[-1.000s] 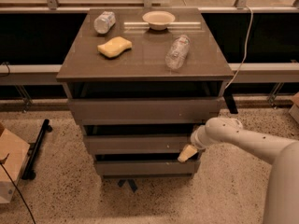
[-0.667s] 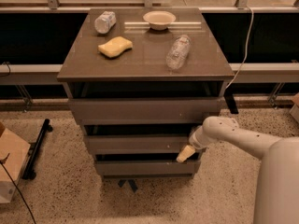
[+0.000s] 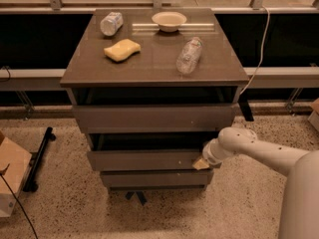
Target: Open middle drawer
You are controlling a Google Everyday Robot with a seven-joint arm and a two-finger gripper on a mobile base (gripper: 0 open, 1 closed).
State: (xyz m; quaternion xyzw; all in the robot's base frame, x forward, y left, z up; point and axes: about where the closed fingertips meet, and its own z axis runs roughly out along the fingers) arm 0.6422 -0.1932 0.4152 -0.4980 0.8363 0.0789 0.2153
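Note:
The middle drawer (image 3: 144, 160) is a wide shallow grey-brown front, second of three in the cabinet (image 3: 154, 68). It stands pulled out a little, with a dark gap above its top edge. My gripper (image 3: 201, 163), with yellowish fingertips, is at the right end of that drawer front, touching it. The white arm reaches in from the lower right. The top drawer (image 3: 153, 117) also stands out from the cabinet. The lowest drawer (image 3: 154, 178) sits below, narrower-looking.
On the cabinet top lie a yellow sponge (image 3: 121, 49), two plastic bottles (image 3: 190, 55) (image 3: 111, 23) and a white bowl (image 3: 169, 20). A cardboard box (image 3: 11, 176) and a black stand (image 3: 39, 156) are on the floor at left. A cable (image 3: 259, 54) hangs at right.
The gripper stays at the right end of the middle drawer front. The arm has shifted slightly left. The drawer is pulled out a little further.

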